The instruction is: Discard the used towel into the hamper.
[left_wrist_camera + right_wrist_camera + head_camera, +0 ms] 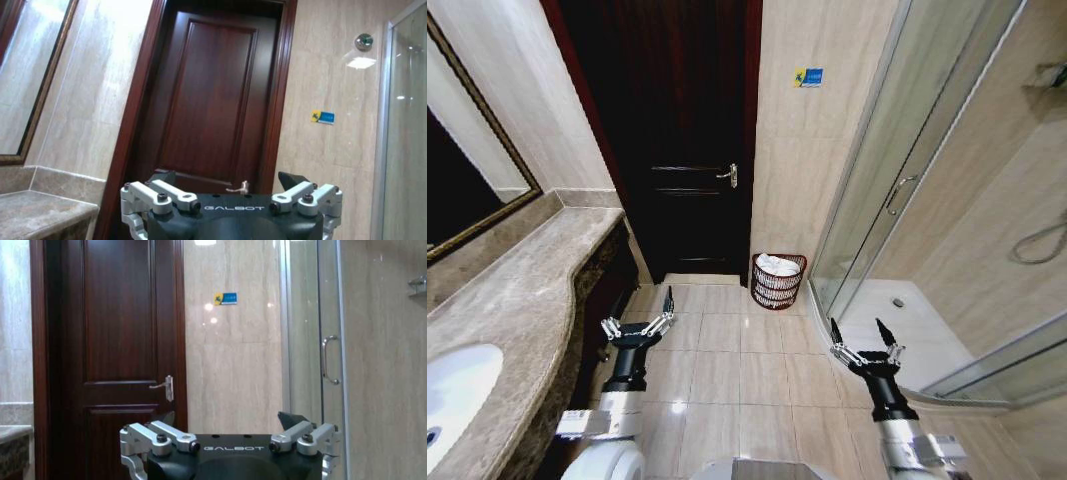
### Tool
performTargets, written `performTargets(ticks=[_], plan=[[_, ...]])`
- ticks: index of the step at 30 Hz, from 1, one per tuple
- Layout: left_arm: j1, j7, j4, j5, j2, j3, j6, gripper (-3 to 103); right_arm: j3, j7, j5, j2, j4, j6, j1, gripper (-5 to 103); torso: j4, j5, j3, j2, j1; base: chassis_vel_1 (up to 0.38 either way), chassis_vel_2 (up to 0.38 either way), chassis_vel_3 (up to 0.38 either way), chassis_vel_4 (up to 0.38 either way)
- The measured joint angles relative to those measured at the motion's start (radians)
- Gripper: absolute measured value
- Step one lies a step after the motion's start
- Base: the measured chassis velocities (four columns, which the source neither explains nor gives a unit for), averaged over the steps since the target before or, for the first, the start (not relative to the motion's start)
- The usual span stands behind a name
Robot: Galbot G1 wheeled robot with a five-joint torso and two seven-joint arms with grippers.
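Hamper (778, 283): stands on the floor (727, 350) at the far wall, betw. the door (677, 140) and the shower (897, 190) glass, just beside both. White cloth (777, 264) sits in its top, bunched, reaching abt rim level. Judged to be the towel; if so, the discard is done as far as can be seen. Nothing white lies on the floor tiles or on the counter (517, 290).

Left gripper (645, 322): high above the tiles, near the counter front, well apart from the hamper. Fingers spread wide, nothing betw. them. Wrist view confirms: both fingertips stand apart w/ the door visible in the gap.

Right gripper (868, 342): high above the tiles on the shower side, also well apart from the hamper. Fingers spread wide, nothing held. Wrist view agrees; door handle (165, 387) and shower handle (327, 360) show beyond the tips.

Assessment: both tools free of load and neither is over the hamper. No remaining towel is visible to collect. Open item: whether the cloth is fully inside or partly draped over the rim; can't tell at this range. Sink (452, 395) at the near end of the counter, no cloth seen on it.
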Motion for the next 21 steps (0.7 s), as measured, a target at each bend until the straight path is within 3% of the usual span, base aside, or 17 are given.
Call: performTargets(ticks=[21], plan=[[0.0,0.0,0.0,0.0,0.0,0.0,0.0,100,0.0,0.0,0.0,0.0,0.0,0.0,0.0,100,0.0,0.0,0.0,0.0,0.0,-0.01,0.006,0.012,-0.009]])
